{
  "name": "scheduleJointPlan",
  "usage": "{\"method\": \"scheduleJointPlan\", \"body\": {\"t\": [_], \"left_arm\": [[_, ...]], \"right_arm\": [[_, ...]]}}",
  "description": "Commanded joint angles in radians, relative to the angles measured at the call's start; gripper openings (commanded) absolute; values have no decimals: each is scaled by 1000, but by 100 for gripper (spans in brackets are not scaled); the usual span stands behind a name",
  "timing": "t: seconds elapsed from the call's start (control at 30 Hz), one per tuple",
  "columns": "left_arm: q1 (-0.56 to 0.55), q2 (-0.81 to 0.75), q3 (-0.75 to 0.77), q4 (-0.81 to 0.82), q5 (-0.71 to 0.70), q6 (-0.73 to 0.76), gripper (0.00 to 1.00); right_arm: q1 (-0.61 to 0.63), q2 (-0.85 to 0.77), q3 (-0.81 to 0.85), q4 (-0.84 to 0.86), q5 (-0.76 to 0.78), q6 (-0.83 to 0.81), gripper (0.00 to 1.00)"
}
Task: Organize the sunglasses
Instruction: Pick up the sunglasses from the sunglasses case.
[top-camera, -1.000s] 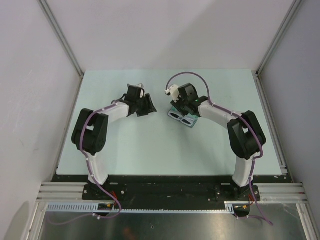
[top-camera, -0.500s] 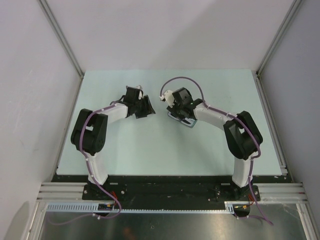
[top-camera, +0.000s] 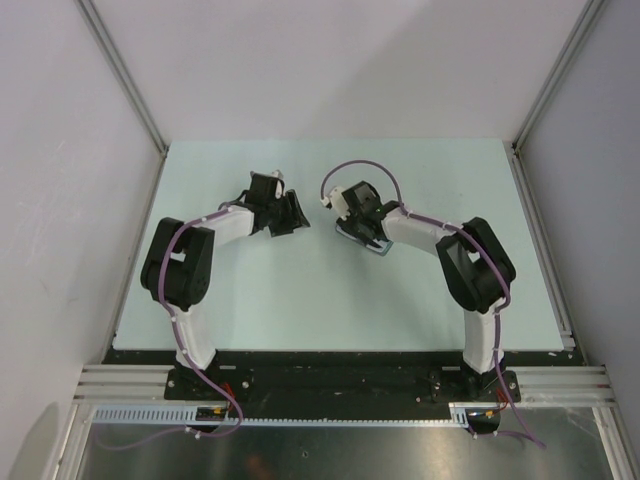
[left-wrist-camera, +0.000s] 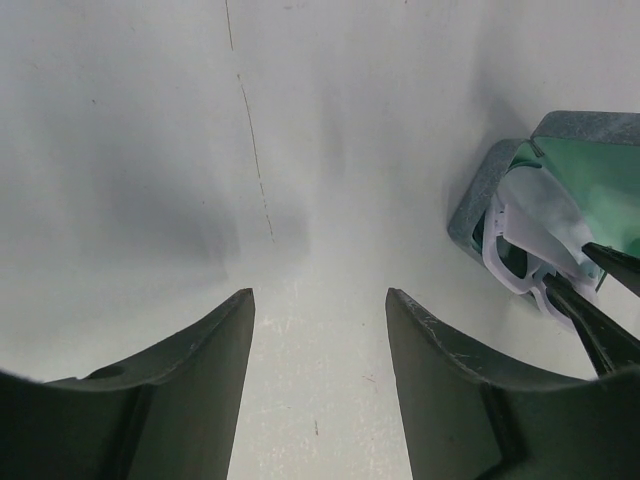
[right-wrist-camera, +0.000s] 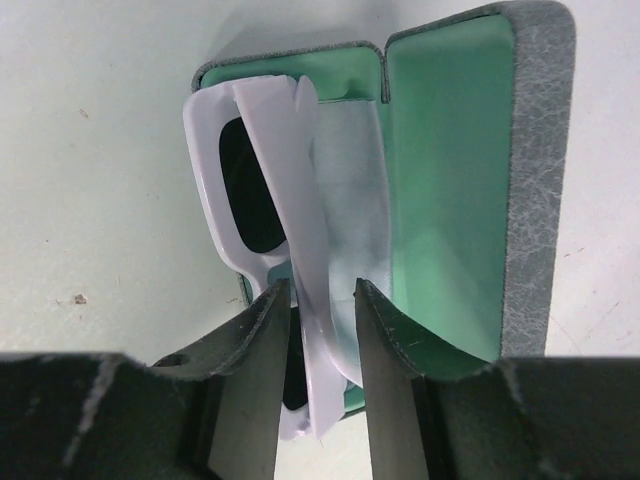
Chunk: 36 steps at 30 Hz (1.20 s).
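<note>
Over the pale table (top-camera: 300, 290) (white-walled), left end effector (left-wrist-camera: 320, 300) gapes, right end effector (right-wrist-camera: 322, 290) closes around sunglasses (right-wrist-camera: 250, 190).

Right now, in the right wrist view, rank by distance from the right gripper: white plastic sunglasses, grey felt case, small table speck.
1. white plastic sunglasses, between the fingers of the right gripper
2. grey felt case, under them, open rightward
3. small table speck, far left

Bare worktop (top-camera: 300, 290) lay open ahead of the left gripper (left-wrist-camera: 320, 300); to its right the open case (right-wrist-camera: 530, 200), holding the sunglasses (right-wrist-camera: 205, 170), and the right gripper (right-wrist-camera: 322, 290) over them barred passage.
</note>
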Motion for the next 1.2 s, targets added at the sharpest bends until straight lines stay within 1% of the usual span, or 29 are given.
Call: {"method": "scheduleJointPlan", "body": {"t": [0.0, 0.13, 0.17, 0.23, 0.27, 0.43, 0.53, 0.67, 0.73, 0.87, 0.97, 1.07, 1.17], "left_arm": [[10, -41, -8, 20, 19, -13, 61], [11, -40, -6, 20, 19, -11, 61], [11, -40, -6, 18, 19, -8, 61], [11, -41, -6, 20, 19, -8, 61], [11, -41, -8, 18, 19, -8, 61], [11, -43, -6, 20, 24, -8, 61], [11, -41, -5, 20, 29, -8, 61], [10, -26, 11, 20, 77, -25, 61], [7, -8, 20, 21, 99, -34, 64], [-32, 32, 72, 23, 131, -54, 70], [-70, 62, 115, 24, 118, -66, 73], [-99, 100, 164, 23, 107, -89, 74], [-131, 143, 213, 23, 69, -106, 73]], "right_arm": [[7, 20, -1, 28, 31, -18, 36], [12, 34, -1, 38, 52, -18, 32], [15, 39, -1, 39, 68, -20, 27], [16, 42, -1, 41, 77, -20, 23], [18, 39, -1, 41, 82, -20, 15], [18, 28, -1, 36, 92, -15, 5], [16, 6, -1, 35, 89, -15, 4], [13, -36, -1, 27, 69, -6, 1], [9, -73, -1, 21, 30, 18, 0], [-40, -151, -1, 15, -62, 91, 0], [-70, -213, -1, 16, -128, 121, 0], [-102, -271, -1, 13, -159, 143, 0], [-131, -328, -1, 7, -239, 166, 0]]}}
